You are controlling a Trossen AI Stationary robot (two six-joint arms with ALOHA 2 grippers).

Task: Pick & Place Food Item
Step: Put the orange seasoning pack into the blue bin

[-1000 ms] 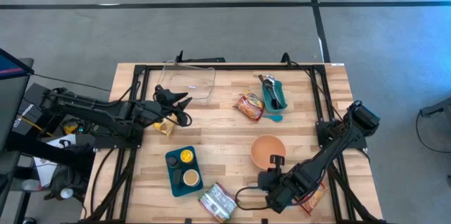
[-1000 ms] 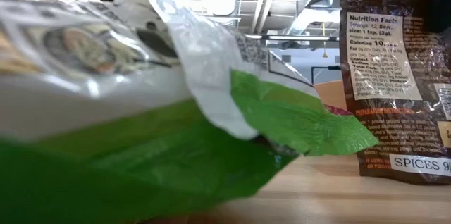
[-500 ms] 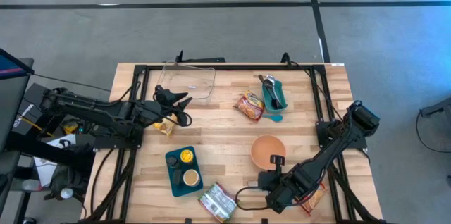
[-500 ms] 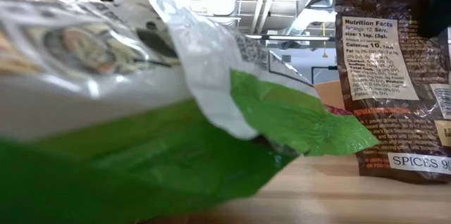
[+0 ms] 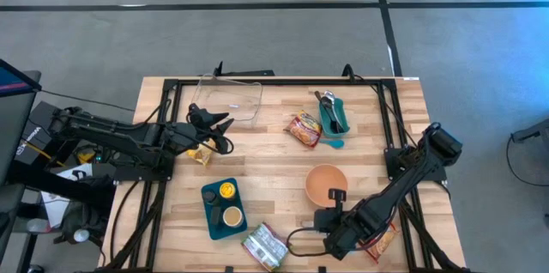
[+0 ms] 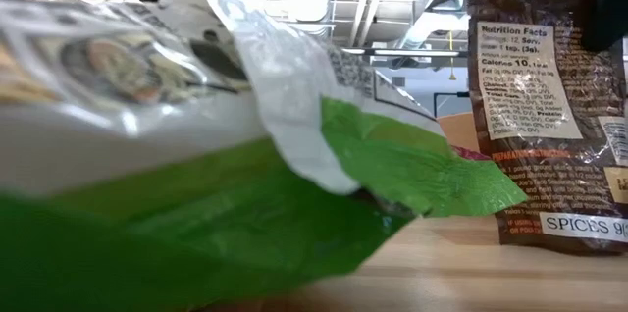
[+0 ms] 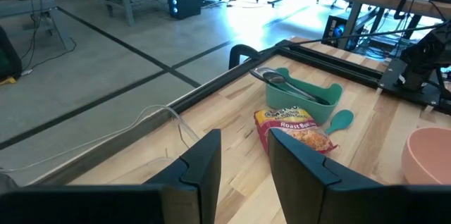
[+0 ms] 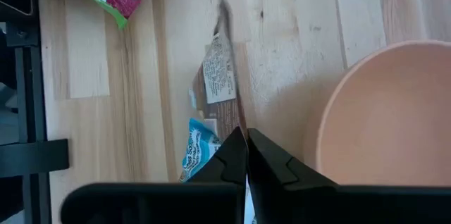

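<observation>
high view: the right gripper sat low over the table's near right part, just beside the pink bowl, whose inside showed nothing in it. the right wrist view showed its fingers pressed together on the top edge of a brown spice packet that hung below them above the wood, next to the bowl's rim. in the low view the same packet stood upright, its nutrition label facing the camera, with dark gripper parts at its top corner.

the left gripper hovered at the table's left side, near the clear tub at the far edge — the tub looked empty. in the left wrist view its fingers stood a small way apart, with nothing between them. a yellow packet lay just beside it.

containers: a teal holder at the far centre-right held dark utensils, and a teal spoon lay on the wood just in front of it. a snack bag lay touching the holder's left side. a teal tray near the front held two small cups — one with yellow contents, one with tan. a green-and-white bag lay at the front edge, filling most of the low view.
</observation>
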